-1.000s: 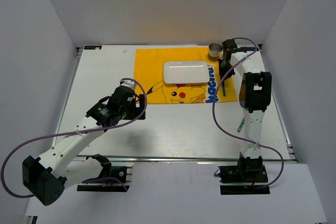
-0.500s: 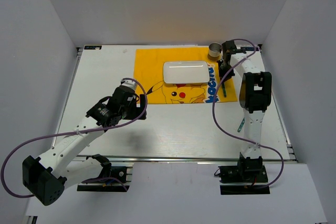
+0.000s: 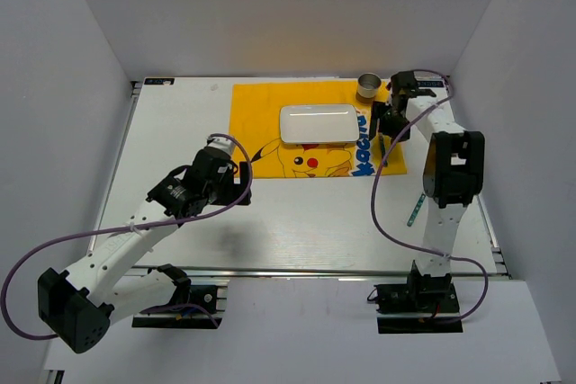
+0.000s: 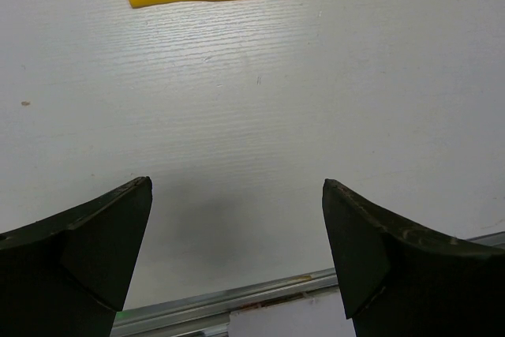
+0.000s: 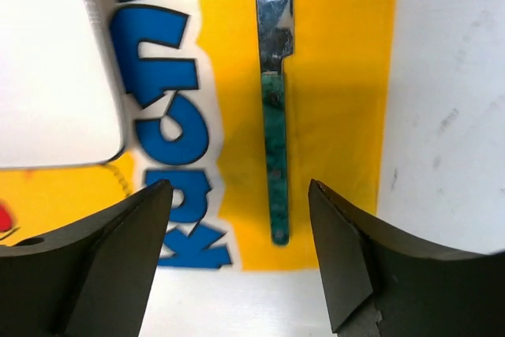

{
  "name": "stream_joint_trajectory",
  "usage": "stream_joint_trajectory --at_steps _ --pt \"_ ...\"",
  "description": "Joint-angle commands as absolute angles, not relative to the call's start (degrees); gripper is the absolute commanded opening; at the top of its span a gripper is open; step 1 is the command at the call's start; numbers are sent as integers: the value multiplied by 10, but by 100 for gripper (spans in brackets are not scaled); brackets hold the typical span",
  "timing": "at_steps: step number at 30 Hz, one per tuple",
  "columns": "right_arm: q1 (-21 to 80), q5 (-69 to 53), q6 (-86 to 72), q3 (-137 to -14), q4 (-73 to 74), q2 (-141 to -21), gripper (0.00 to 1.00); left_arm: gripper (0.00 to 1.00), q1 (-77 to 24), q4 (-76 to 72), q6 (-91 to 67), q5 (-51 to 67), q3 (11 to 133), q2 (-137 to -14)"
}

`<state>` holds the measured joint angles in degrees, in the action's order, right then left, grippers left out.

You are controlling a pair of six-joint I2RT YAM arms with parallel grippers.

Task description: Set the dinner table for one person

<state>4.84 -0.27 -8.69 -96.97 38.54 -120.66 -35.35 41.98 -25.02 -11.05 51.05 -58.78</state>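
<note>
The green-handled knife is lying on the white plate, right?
No. The green-handled knife lies on the yellow cloth, beside the white plate, not on it. The right wrist view shows it, under the open right gripper.

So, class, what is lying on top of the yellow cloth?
On the cloth: a white plate in the middle, a green-handled utensil near the right edge. The plate covers part of the print; the utensil's metal end can be seen.

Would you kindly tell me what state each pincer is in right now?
Left pincer: open, holding nothing.
Right pincer: open, holding nothing, above the green-handled utensil.
</note>
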Motion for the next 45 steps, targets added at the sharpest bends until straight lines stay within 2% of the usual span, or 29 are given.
stream_joint_trajectory --at_steps 1,3,11,13,19,21,22,23,24,25,27,28,33,35,36,37,39,40,45 --pt "31 -4 -123 -945 348 -1103 76 98 -352 411 -246 -104 505 -562" --pt "24 34 -150 -900 333 -1065 77 98 -352 414 -250 -112 507 -559" --pt "-18 171 -266 -522 221 -787 77 98 -352 454 -299 -203 518 -546" --pt "-28 164 -264 -461 207 -775 77 98 -352 453 -299 -200 517 -540" --pt "-54 139 -278 -427 214 -828 73 98 -352 447 -295 -187 514 -528" --pt "-59 146 -281 -418 207 -839 67 98 -358 448 -295 -189 515 -526" --pt "-60 152 -285 -414 208 -844 57 98 -358 448 -295 -190 515 -526" --pt "-62 156 -285 -410 208 -853 51 98 -358 449 -296 -191 514 -525" --pt "-65 163 -285 -409 207 -859 44 98 -358 447 -295 -189 514 -524" --pt "-66 163 -283 -408 207 -862 33 98 -358 446 -295 -188 513 -523" --pt "-66 154 -280 -407 206 -865 19 98 -358 445 -293 -185 513 -526" --pt "-68 152 -279 -408 207 -860 0 98 -358 445 -294 -184 514 -529" --pt "-33 100 -277 -444 203 -748 0 98 -352 455 -307 -203 519 -527" --pt "32 80 -286 -485 211 -728 0 98 -352 478 -338 -257 527 -525" --pt "52 73 -289 -548 224 -737 0 98 -352 489 -348 -277 530 -521" --pt "125 82 -292 -580 248 -773 0 98 -352 497 -358 -308 533 -519" --pt "177 104 -309 -658 253 -817 0 98 -352 518 -386 -331 540 -511" --pt "238 105 -317 -683 249 -865 0 98 -352 524 -395 -349 542 -505" --pt "357 97 -383 -840 228 -1017 0 98 -352 524 -408 -365 531 -456"
